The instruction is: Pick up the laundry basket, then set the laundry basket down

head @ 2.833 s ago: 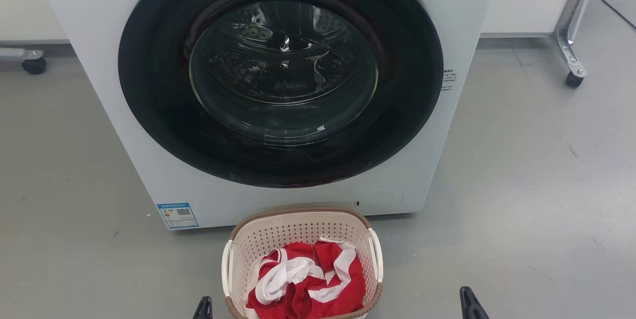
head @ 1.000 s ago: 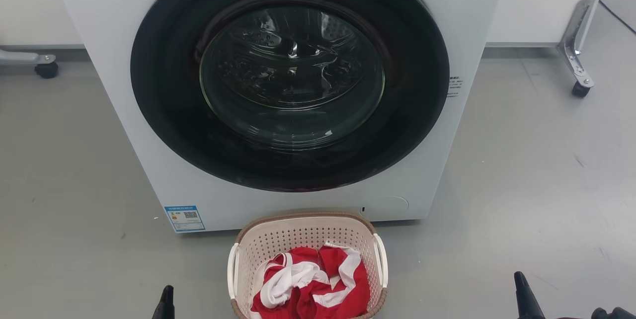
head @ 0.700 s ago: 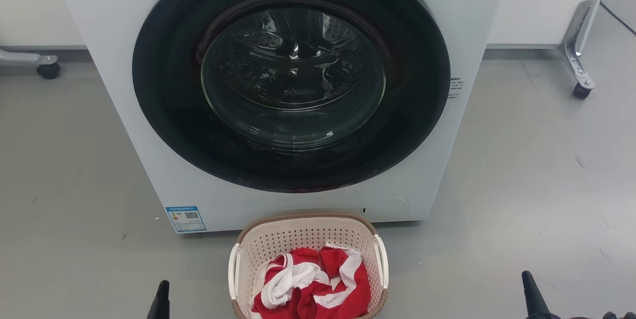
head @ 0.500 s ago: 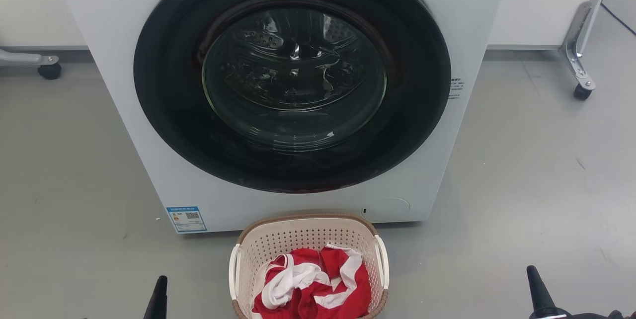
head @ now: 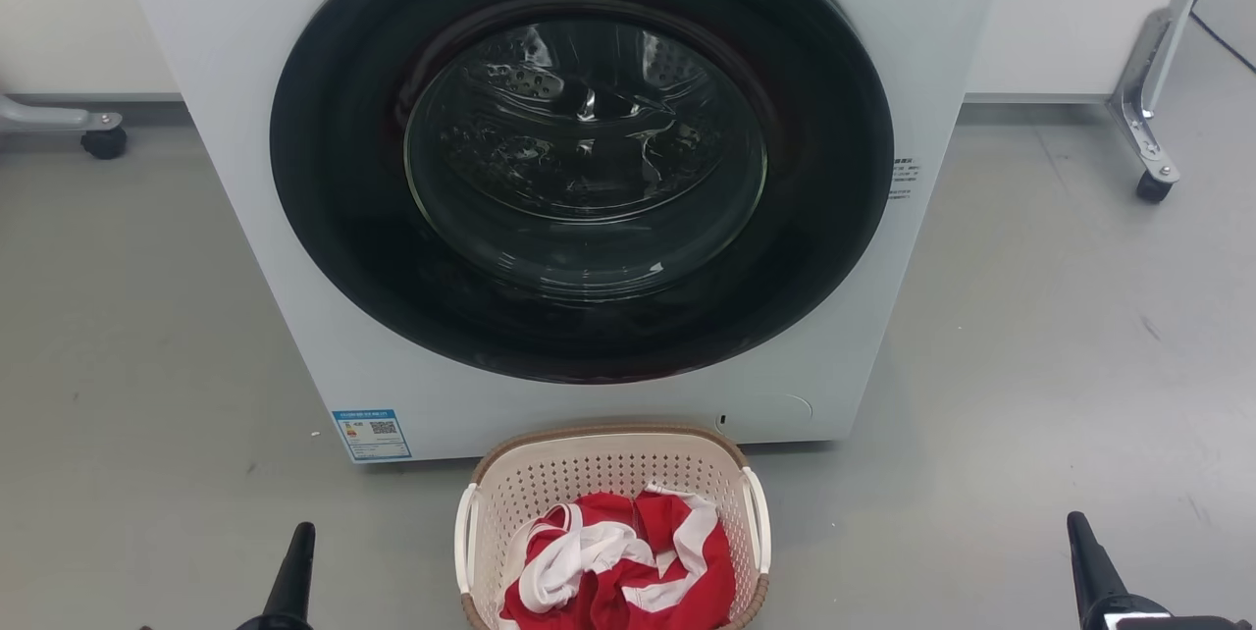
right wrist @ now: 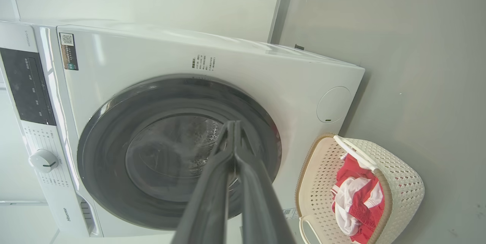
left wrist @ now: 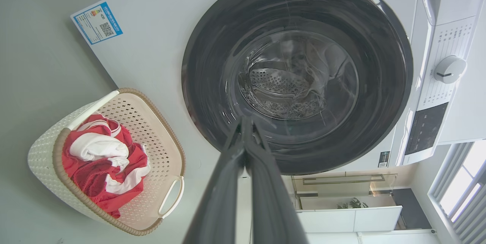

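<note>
Laundry basket (head: 589, 478) sits on the floor (head: 1030, 365) right in front of the washing machine (head: 549, 409), red and white clothes (head: 618, 571) inside. Wrist views show a white dial (left wrist: 450, 69); the right one shows the name Hisense (right wrist: 66, 214). The blue sticker (head: 371, 434) is too small to read. Left gripper (left wrist: 245, 122) and right gripper (right wrist: 232, 124) are pinched closed, well apart from the basket.

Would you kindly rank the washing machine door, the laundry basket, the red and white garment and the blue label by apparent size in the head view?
1. washing machine door
2. laundry basket, though cut off at the bottom edge
3. red and white garment inside it
4. blue label
</note>
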`<state>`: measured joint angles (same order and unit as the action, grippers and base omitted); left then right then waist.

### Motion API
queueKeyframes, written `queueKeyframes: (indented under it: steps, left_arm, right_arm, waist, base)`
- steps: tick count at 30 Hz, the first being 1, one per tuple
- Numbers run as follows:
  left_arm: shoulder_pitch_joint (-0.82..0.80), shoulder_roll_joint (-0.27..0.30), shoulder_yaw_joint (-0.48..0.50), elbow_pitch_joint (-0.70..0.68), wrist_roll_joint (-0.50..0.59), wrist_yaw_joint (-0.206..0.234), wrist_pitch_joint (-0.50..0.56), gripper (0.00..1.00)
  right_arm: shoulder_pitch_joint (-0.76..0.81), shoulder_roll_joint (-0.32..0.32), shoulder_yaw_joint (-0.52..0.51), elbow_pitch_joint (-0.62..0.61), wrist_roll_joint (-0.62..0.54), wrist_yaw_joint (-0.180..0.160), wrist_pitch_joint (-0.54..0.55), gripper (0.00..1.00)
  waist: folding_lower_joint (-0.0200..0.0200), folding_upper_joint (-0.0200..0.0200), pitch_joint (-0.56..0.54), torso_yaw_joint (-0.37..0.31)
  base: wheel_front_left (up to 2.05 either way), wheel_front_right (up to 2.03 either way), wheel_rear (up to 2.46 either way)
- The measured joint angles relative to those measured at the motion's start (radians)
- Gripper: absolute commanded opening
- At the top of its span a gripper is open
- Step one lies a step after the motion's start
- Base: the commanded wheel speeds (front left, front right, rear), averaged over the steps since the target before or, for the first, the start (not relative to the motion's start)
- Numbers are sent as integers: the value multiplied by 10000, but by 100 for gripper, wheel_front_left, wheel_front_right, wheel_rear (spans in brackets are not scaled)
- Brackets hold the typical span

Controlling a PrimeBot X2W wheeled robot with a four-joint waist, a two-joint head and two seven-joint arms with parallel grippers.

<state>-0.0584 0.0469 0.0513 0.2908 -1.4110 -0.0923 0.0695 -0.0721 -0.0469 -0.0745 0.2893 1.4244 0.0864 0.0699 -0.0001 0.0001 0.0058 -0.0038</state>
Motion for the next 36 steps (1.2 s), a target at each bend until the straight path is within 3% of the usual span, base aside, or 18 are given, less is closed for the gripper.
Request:
queueKeyframes:
  steps: [15, 36]
  left_arm:
    - [-208, -36, 399, 27, -1839, -316, 439, 0]
    - [-208, -42, 399, 29, -1885, -316, 439, 0]
  right_arm:
    - [-194, 31, -583, 90, 1712, 313, 433, 0]
    - [-206, 35, -587, 94, 1714, 328, 433, 0]
  waist:
    - [0, 0, -42, 39]
    - [1, 0, -41, 38]
  base:
    - [0, 0, 0]
    - [0, 0, 0]
